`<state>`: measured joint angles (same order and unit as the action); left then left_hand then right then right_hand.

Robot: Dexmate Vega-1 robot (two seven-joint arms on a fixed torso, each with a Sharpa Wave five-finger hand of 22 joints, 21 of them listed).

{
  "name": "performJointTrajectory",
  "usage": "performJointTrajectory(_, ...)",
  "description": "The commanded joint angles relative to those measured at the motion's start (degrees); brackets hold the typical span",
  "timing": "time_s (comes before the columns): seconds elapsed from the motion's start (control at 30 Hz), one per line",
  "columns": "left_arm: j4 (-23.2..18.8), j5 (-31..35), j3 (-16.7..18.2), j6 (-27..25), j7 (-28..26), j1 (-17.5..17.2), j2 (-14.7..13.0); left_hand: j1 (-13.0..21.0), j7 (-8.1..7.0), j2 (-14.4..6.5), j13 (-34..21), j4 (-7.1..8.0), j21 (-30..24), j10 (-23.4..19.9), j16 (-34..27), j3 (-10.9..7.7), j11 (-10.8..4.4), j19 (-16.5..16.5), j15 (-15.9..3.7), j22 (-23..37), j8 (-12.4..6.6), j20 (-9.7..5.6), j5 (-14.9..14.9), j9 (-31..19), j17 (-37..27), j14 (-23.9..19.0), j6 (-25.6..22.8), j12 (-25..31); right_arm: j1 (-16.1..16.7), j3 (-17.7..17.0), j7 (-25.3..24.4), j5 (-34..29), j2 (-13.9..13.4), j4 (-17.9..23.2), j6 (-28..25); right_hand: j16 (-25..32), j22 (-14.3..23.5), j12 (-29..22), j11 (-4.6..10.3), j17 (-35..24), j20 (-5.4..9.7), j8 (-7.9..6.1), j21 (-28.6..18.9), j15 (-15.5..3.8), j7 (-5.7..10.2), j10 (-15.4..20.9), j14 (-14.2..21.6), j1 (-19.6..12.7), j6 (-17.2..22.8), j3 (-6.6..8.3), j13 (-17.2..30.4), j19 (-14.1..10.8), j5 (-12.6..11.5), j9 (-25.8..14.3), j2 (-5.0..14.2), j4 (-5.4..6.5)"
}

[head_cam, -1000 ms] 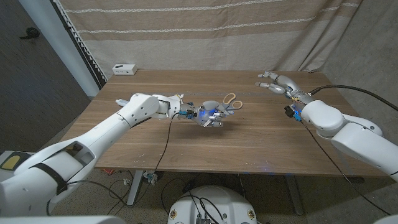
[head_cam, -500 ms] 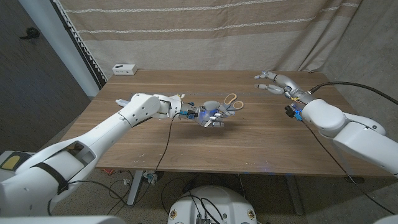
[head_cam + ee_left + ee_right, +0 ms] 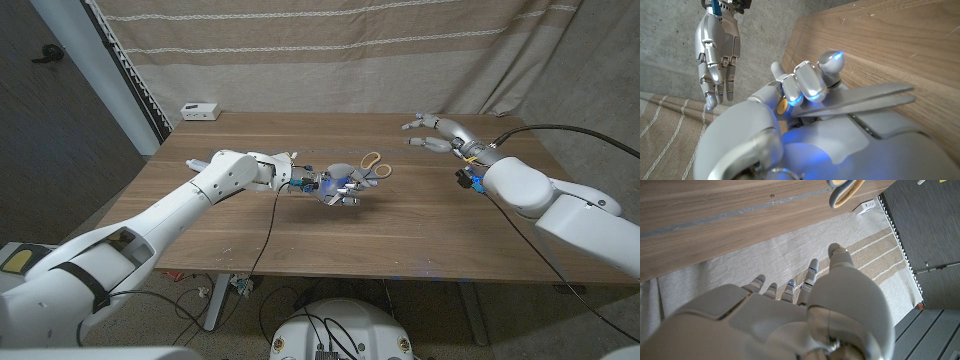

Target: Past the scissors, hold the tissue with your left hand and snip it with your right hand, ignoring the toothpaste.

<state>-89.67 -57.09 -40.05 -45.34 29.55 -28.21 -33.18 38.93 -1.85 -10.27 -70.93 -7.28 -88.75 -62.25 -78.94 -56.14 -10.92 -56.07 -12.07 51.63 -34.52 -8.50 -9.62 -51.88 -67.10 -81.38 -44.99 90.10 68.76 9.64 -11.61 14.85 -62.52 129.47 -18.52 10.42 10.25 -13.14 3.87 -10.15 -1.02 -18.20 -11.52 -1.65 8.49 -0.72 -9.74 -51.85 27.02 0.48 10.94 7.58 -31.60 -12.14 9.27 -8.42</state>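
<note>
Currently holding the scissors (image 3: 368,163) in the left hand (image 3: 338,187), mid-table: fingers curled over the blades in the left wrist view, orange-and-grey handles pointing toward the right side. Right hand (image 3: 432,134) raised above the far right part of the table (image 3: 420,225), fingers spread, gripping nothing, well apart from the scissors.

Risks, judged from here:
- Dropping the scissors at hand-over, since gripped by the blades alone; could pivot or slip before the right hand closes on the handles.
- Missing the handle loops, small against those fingers; likely to end in a grip unable to work the blades.
- Colliding hands mid-table if both close in at once.
- Stalling afterwards: cannot tell where the tissue lies. Only bare table and shadow under the left hand. Narrow white thing (image 3: 195,163) near the left edge possibly the toothpaste; wrong grab there possible.
</note>
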Motion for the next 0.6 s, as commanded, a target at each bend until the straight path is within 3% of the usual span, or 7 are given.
performJointTrajectory(0.03, 0.2, 0.4, -0.3, 0.2, 0.7, 0.3, 0.1, 0.4, 0.26, 0.0, -0.3, -0.28, 0.0, -0.3, 0.2, 0.03, -0.2, 0.0, 0.06, -0.2, -0.21, -3.66, -0.3, 0.1, 0.2, 0.3, -0.1, 0.3, -1.2, 1.6, 1.5, -4.5, -1.7, 2.2, -1.9, 0.3, 0.1, 0.1, -0.16, -0.1, -0.34, -0.53, 0.1, -1.02, -0.08, -0.1, -3.0, -0.5, 0.8, -0.13, 0.1, 0.1, -0.4, -0.3, -0.23, 0.11)
performJointTrajectory(0.6, 1.1, 1.4, -1.3, 0.3, 2.5, 1.3, 0.5, 0.4, 0.34, -0.1, -0.3, -0.28, -0.1, -0.4, 0.0, -0.05, -0.17, -0.1, 0.06, 0.1, -0.57, -3.64, -0.3, -0.3, 0.1, 0.1, -0.2, 0.3, -4.9, 4.7, 5.1, -9.2, -4.6, 6.1, -7.4, -0.2, 0.2, 0.8, -0.06, -0.1, -0.61, -1.19, 0.5, -2.59, 0.05, -2.4, -4.4, -1.5, 1.4, -0.49, 0.2, 1.5, -0.6, -1.3, -0.61, 0.28)
